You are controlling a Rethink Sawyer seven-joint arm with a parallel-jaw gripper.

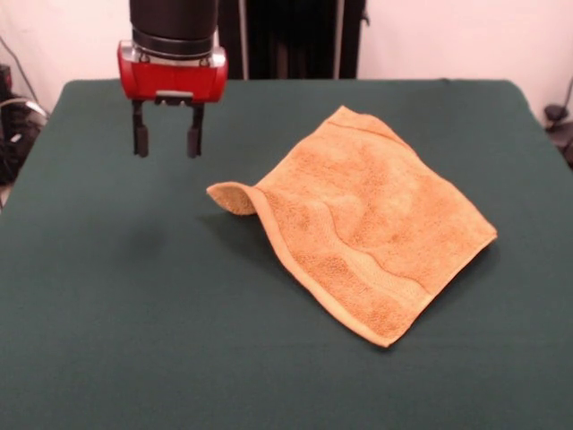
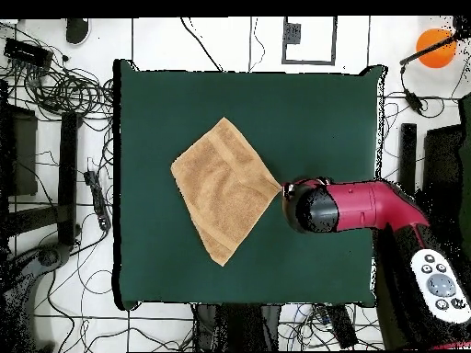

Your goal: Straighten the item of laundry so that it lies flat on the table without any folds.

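Note:
The golden-orange towel (image 1: 363, 219) lies on the dark green table (image 1: 116, 313), right of centre in the front view, turned like a diamond. Its left corner (image 1: 231, 197) curls up and over, and a low ridge runs from there across the cloth. My gripper (image 1: 167, 148) hangs open and empty above the table, to the left of that curled corner and apart from it. In the overhead view the towel (image 2: 225, 188) lies left of centre on the table (image 2: 313, 110), and my arm's head (image 2: 313, 210) sits just beyond the towel's right corner, hiding the fingers.
The red arm (image 2: 377, 207) reaches in over the table's right edge in the overhead view. Cables and equipment (image 2: 55, 92) lie on the floor around the table. An orange ball (image 2: 434, 46) sits off the table at the top right.

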